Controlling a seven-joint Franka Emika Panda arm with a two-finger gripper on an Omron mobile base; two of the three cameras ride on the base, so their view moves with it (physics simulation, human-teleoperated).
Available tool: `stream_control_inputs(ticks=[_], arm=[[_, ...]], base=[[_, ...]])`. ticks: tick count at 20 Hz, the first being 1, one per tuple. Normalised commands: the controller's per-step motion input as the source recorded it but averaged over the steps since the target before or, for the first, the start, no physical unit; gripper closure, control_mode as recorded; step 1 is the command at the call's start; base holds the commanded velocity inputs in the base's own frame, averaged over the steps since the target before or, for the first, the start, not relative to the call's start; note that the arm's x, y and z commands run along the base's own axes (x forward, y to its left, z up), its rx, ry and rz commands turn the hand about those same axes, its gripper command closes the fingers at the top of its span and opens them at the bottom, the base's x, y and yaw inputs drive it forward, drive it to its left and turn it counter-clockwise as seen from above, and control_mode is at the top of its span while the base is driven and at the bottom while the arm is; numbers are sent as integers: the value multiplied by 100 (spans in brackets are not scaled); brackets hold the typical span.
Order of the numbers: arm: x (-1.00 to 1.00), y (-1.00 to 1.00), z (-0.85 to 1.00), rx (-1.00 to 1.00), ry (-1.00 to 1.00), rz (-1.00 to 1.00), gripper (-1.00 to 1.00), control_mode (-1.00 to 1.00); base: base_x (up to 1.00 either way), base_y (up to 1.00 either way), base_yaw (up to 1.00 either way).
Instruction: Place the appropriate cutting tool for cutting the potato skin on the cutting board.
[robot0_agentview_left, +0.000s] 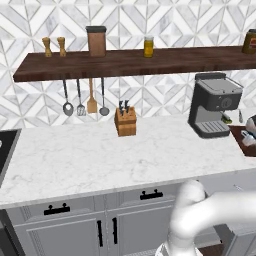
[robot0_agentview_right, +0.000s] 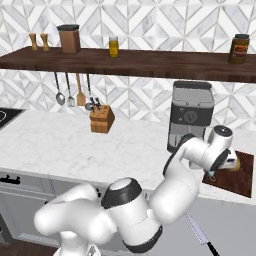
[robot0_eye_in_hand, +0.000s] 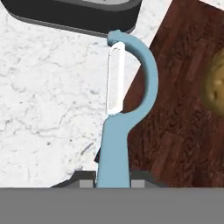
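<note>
The cutting tool (robot0_eye_in_hand: 114, 131) is a peeler. It has a light blue handle, a curved blue arm at the top, and a thin pale blade set straight between the handle and the end of the arm. In the hand view the handle comes up from between the two dark fingers (robot0_eye_in_hand: 83, 180) at the bottom of the picture, so the fingers are closed on the peeler and holding it by the handle. The blade end points away from the hand, toward the dark base of the coffee machine (robot0_eye_in_hand: 74, 13).

The peeler hangs right over the edge of the cutting board (robot0_eye_in_hand: 179, 109). Its blade is over the white marble surface (robot0_eye_in_hand: 43, 96) and its curved arm is over the dark reddish-brown wood. A round yellow-brown potato (robot0_eye_in_hand: 215, 87) lies on the board, off to one side of the peeler.

In the right base view the gripper (robot0_agentview_right: 214, 172) is low over the near left edge of the board (robot0_agentview_right: 235, 180), just beside the coffee machine (robot0_agentview_right: 190, 112). I cannot tell if the peeler touches the board.
</note>
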Motion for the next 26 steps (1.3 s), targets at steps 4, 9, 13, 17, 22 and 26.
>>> stream_control_inputs(ticks=[4, 9, 13, 17, 22, 26], arm=[[63, -22, -24, 0, 9, 3, 100, -100], [45, -28, -32, 0, 10, 4, 100, -100], [21, -48, -19, 0, 3, 3, 100, -100], [0, -51, -13, 0, 0, 0, 100, -100], [0, -19, -22, 0, 0, 0, 100, -100], [0, 9, -31, 0, 0, 0, -100, -100]], base=[[0, 0, 0], [0, 0, 0], [0, 0, 0], [0, 0, 0], [0, 0, 0], [0, 0, 0]])
